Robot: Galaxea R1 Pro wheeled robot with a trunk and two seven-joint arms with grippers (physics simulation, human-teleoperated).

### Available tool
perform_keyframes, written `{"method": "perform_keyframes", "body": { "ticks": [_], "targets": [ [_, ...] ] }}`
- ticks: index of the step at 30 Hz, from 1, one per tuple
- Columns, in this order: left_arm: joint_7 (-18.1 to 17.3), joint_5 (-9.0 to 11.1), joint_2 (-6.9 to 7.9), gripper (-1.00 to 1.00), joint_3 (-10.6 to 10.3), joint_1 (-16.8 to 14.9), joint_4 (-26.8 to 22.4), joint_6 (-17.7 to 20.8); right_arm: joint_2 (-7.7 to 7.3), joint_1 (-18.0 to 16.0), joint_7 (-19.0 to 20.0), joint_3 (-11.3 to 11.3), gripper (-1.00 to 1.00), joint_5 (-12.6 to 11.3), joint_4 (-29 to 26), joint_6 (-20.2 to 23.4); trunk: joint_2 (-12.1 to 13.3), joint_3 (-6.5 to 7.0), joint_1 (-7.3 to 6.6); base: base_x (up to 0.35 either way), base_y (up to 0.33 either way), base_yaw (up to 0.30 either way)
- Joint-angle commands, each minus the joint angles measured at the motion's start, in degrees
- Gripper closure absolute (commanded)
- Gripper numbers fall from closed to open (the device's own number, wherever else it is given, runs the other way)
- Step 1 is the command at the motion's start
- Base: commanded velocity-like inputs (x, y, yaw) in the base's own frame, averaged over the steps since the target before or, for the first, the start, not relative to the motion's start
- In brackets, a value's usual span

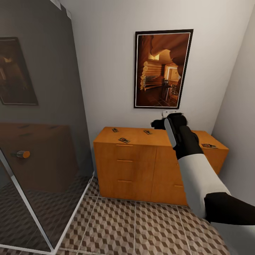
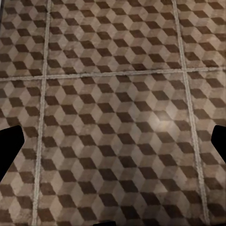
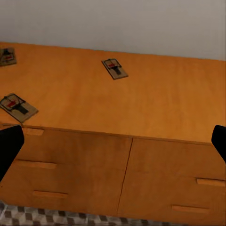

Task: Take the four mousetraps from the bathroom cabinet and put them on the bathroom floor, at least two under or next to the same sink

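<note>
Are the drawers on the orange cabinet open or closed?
Closed. On the cabinet, every drawer front sits flush, none pulled out. The mousetraps lie flat on its top.

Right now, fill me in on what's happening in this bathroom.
The robot faces the orange-brown cabinet, its right gripper raised in front of it with open jaws holding nothing. Four mousetraps lie on the cabinet top: near the front edge, further back, mid-top and at the right end. The left wrist camera looks at the cube-patterned bathroom floor. None has been moved there yet.
</note>
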Motion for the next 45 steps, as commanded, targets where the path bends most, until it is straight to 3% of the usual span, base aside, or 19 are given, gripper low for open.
{"method": "perform_keyframes", "body": {
  "ticks": [1,6,15,26,45],
  "targets": [
    [0.4,0.0,0.03,-1.0,-0.4,0.0,0.0,-0.2,0.36,-0.1,-0.3,0.1,-1.0,0.1,0.4,0.2,0.0,-0.06,0.0,0.0,0.0,0.0],
    [0.4,0.0,0.01,-1.0,-0.6,0.0,0.0,-0.2,1.55,-0.4,-0.4,0.2,-1.0,0.0,2.5,0.1,0.0,-0.06,0.0,0.0,0.0,0.0],
    [0.4,0.0,-0.08,-1.0,-0.9,0.0,0.2,-0.2,2.06,-0.5,-0.2,0.3,-1.0,-0.1,4.5,-1.0,0.0,-0.06,0.0,0.0,0.0,0.0],
    [0.4,-0.1,-0.27,-1.0,-1.9,0.0,3.3,-0.4,1.66,-0.4,0.2,0.2,-1.0,-0.3,4.5,-1.6,0.0,-0.06,0.0,0.0,0.0,0.0],
    [0.4,-0.1,-0.35,-1.0,-2.0,0.0,3.8,-0.5,1.53,-0.4,0.3,0.2,-1.0,-0.3,4.2,-3.4,0.0,-0.06,0.0,0.0,0.0,0.0]
  ]
}}
